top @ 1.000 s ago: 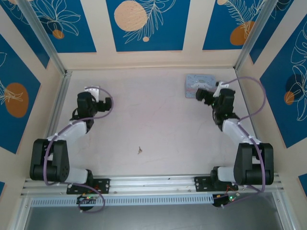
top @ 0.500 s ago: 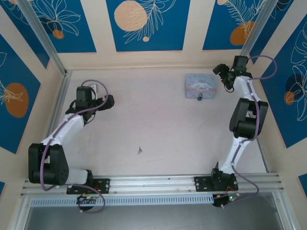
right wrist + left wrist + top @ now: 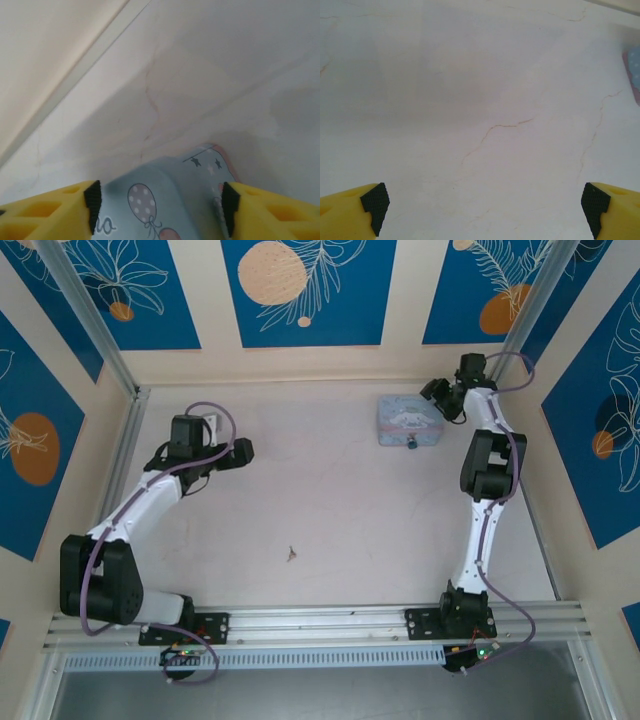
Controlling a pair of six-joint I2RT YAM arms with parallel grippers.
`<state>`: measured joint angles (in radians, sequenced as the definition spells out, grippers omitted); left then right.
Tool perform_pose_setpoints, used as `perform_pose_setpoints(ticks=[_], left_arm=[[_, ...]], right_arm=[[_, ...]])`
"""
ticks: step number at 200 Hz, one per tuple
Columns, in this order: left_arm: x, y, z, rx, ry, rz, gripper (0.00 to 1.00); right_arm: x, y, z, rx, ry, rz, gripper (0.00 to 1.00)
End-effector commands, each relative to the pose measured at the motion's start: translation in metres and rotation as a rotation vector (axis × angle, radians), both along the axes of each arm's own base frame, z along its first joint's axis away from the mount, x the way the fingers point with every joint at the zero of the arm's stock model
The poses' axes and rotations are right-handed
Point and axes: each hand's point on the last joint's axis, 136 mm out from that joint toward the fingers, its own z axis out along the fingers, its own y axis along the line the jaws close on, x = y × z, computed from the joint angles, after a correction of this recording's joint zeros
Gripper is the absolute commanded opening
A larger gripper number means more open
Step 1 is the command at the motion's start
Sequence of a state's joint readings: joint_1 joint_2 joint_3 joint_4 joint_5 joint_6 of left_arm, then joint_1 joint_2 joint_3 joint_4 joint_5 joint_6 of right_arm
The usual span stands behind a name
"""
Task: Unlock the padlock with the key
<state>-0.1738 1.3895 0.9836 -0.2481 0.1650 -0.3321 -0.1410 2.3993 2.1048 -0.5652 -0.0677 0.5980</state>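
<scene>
Rearward, the right gripper (image 3: 160,204) hangs released at the pale tin (image 3: 170,187), padlock (image 3: 411,445) on its front; left gripper (image 3: 482,205) released too

Lab test cell, aluminium frame (image 3: 320,625), patterned panels (image 3: 305,290)

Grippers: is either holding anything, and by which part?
Nothing held. Left gripper is open above the table; right gripper is open at the tin, not clamped. The key lies loose on the table.

Pale marbled tabletop (image 3: 330,490), faint hairline veins. Cream walls (image 3: 300,362) bearing blue panels (image 3: 340,310), orange discs, white leaf outlines. Aluminium rail (image 3: 320,618) along near edge. Light seemingly soft.
</scene>
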Motion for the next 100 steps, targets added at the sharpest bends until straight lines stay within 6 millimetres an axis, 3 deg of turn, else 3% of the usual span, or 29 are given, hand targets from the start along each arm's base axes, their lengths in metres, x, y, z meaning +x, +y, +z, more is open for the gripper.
perform_pose_setpoints(ticks=[1,34,76,100], left_arm=[[0.005,-0.014,0.006,-0.019,0.009,-0.039,1.00],[0.013,-0.031,0.005,-0.036,0.015,-0.061,1.00],[0.022,-0.056,-0.007,-0.056,0.042,-0.080,1.00],[0.028,-0.067,-0.014,-0.065,0.066,-0.093,1.00]], right_arm=[[-0.017,0.051,0.008,0.004,0.006,0.176,0.62],[-0.053,0.105,0.022,0.054,0.003,0.263,0.56],[-0.127,0.189,0.022,0.115,0.030,0.370,0.54],[-0.164,0.206,0.019,0.099,0.045,0.368,0.68]])
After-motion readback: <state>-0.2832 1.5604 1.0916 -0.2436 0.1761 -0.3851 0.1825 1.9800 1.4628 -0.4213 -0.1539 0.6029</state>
